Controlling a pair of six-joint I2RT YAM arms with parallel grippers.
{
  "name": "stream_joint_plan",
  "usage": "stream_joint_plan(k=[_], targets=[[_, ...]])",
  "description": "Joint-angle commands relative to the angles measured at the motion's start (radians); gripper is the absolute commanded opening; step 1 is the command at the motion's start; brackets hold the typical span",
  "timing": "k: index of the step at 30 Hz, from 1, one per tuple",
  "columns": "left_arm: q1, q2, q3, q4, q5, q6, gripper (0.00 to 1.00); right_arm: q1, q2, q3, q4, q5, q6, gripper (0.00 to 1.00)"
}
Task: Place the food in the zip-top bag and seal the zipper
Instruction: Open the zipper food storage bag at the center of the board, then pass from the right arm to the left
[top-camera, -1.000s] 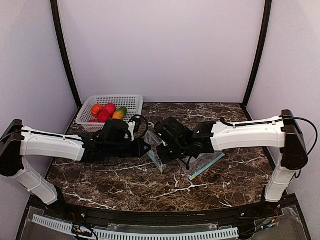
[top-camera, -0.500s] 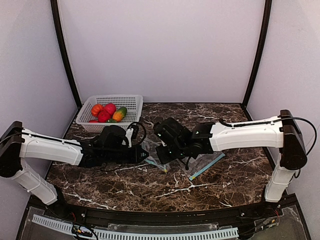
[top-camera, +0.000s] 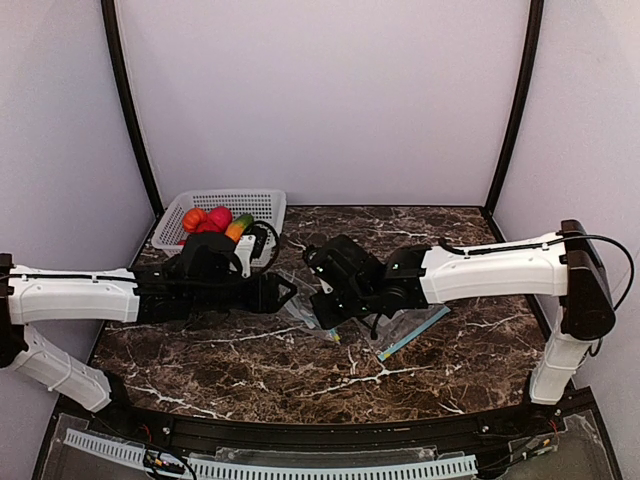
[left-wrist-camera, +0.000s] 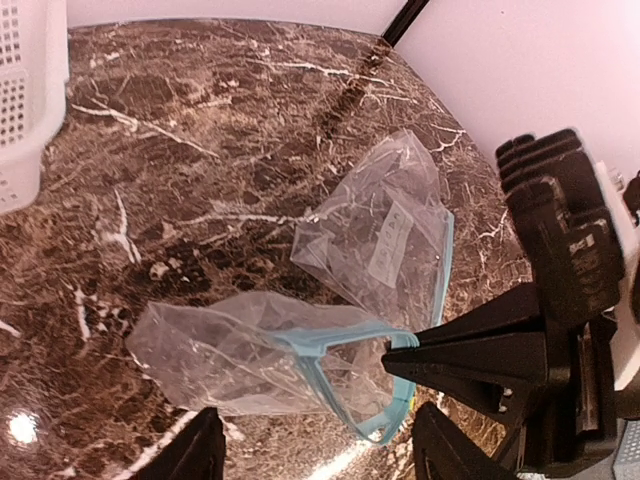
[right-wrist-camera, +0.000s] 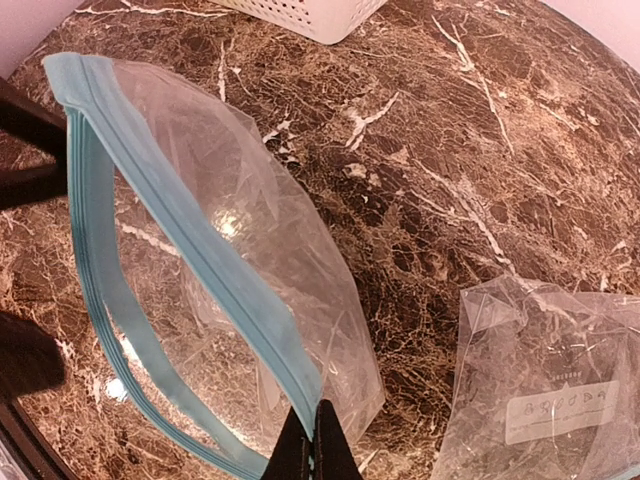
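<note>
A clear zip-top bag (left-wrist-camera: 240, 350) with a blue zipper rim lies on the marble table, its mouth gaping. My right gripper (right-wrist-camera: 318, 452) is shut on the blue zipper strip (right-wrist-camera: 200, 250) at one corner of the mouth; it is the black wedge (left-wrist-camera: 470, 355) in the left wrist view. My left gripper (left-wrist-camera: 320, 462) stands open just short of the mouth, touching nothing, with its fingers (left-wrist-camera: 195, 458) either side. From above, the left gripper (top-camera: 283, 291) and right gripper (top-camera: 324, 304) face each other over the bag (top-camera: 305, 306). The food (top-camera: 213, 221), red, orange and green-yellow fruits, sits in the basket.
The white mesh basket (top-camera: 258, 205) stands at the back left, close behind my left arm. A second clear bag (top-camera: 412, 325) with a blue edge lies flat under the right arm, also the flat bag (right-wrist-camera: 550, 390) in the right wrist view. Walls enclose the table on three sides.
My left gripper has opened, let go of the bag's rim and drawn back to the left. The right gripper stays shut on the zipper strip.
</note>
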Motion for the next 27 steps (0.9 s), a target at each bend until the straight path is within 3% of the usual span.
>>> stream_joint_plan(k=[1, 5, 14, 24, 27], targets=[[0.027, -0.059, 0.052, -0.179, -0.095, 0.117, 0.70, -0.004, -0.027, -0.005, 0.023, -0.003, -0.017, 0.00], [0.045, -0.075, 0.084, -0.230, -0.076, 0.188, 0.79, -0.004, -0.024, 0.000, 0.018, -0.003, -0.023, 0.00], [0.081, -0.020, 0.176, -0.265, -0.008, 0.268, 0.87, -0.004, -0.012, 0.011, 0.011, -0.004, -0.025, 0.00], [0.086, 0.069, 0.238, -0.258, 0.041, 0.310, 0.87, -0.004, -0.004, 0.017, 0.002, -0.007, -0.027, 0.00], [0.086, 0.078, 0.238, -0.243, 0.075, 0.326, 0.81, -0.004, -0.003, 0.018, 0.002, -0.006, -0.026, 0.00]])
